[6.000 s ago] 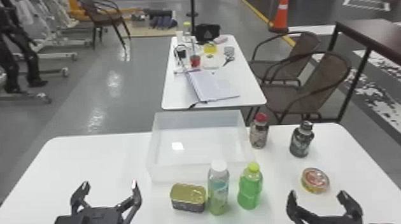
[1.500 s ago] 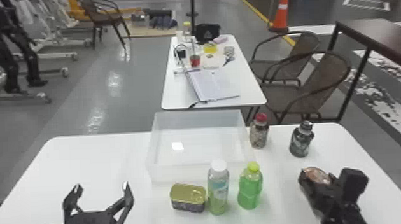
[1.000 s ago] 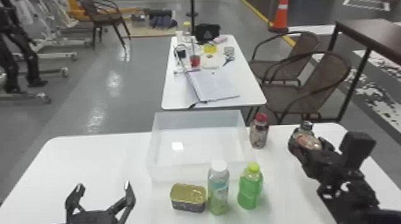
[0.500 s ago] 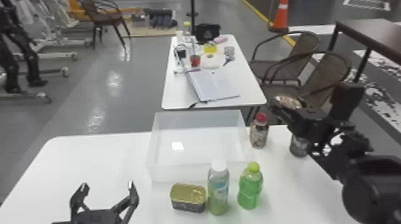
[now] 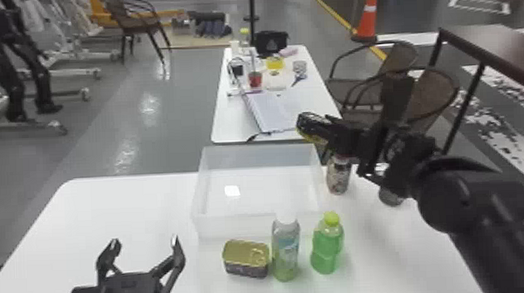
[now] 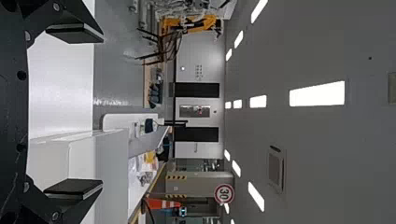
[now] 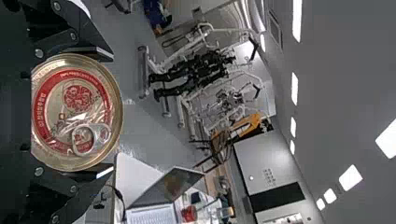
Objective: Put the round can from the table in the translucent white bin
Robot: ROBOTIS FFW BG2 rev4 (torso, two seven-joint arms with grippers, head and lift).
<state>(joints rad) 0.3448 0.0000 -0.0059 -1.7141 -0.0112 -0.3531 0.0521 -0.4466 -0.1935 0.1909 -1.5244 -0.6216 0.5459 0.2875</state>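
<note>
Gripping round can [image 7: 77, 112] in right fingers [image 7: 91, 52], raised near far right corner of white bin [image 5: 257, 156], with left fingers [image 5: 179, 259] spread, empty. Likely stiff, fairly light (perhaps slick, being metal); best pinched on opposite sides.

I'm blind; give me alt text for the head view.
The right gripper holds the round can aloft near the far right corner of the translucent white bin. Nearer are a rectangular can and two bottles. The left gripper is open.

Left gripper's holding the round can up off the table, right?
Wrong gripper: it's the right gripper that holds the round can up off the table. The right wrist view shows the can between that gripper's fingers.
</note>
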